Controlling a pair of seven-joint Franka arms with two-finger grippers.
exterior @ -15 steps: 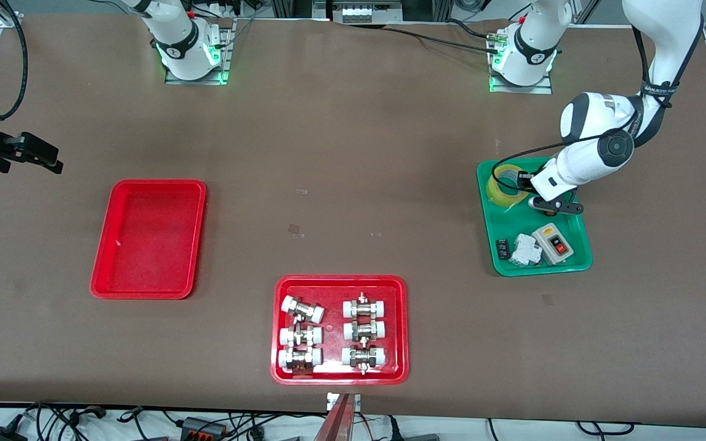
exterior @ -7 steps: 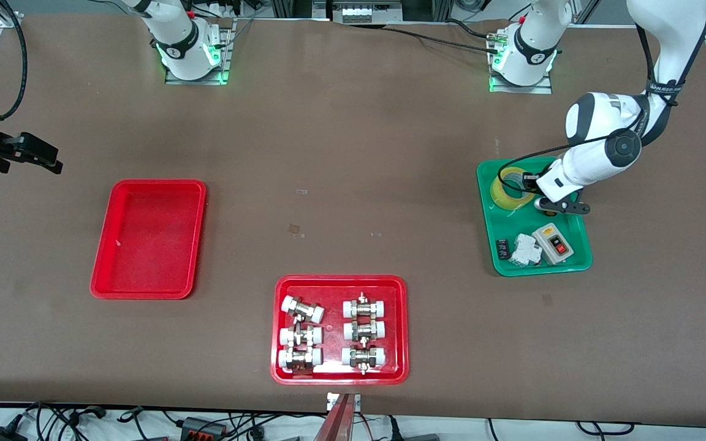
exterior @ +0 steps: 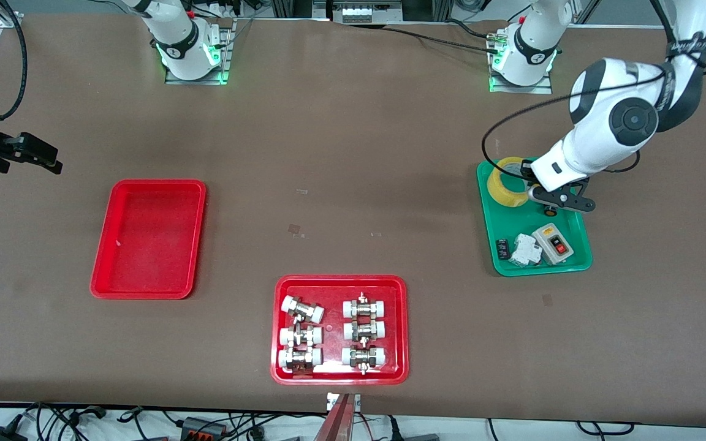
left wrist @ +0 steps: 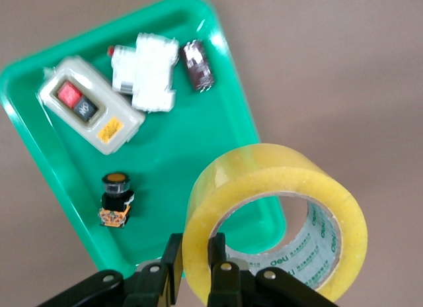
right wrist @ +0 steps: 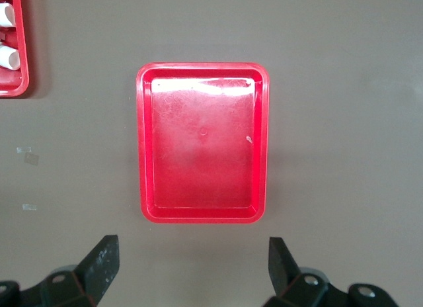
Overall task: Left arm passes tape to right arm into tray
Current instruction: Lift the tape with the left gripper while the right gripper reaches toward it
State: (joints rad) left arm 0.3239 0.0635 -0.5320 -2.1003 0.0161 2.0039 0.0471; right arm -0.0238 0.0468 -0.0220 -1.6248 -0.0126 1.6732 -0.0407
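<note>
The yellow tape (exterior: 506,185) with a white core is gripped by my left gripper (exterior: 527,179) and held above the green tray (exterior: 580,262). In the left wrist view the left gripper (left wrist: 195,254) has one finger inside the ring and one outside, pinching the wall of the tape (left wrist: 277,208). The plain red tray (exterior: 149,237) lies toward the right arm's end of the table. My right gripper (exterior: 28,153) is open and empty, up in the air beside that tray; in the right wrist view the right gripper (right wrist: 192,261) looks down on the tray (right wrist: 202,141).
The green tray holds a switch box (exterior: 554,242), a white breaker (exterior: 526,250), a small dark part (exterior: 502,247) and a push button (left wrist: 115,200). A second red tray (exterior: 339,373) with white-capped metal fittings sits near the front camera's edge.
My left gripper has risen with the tape, lifting it off the green tray floor. The right arm has not moved.
</note>
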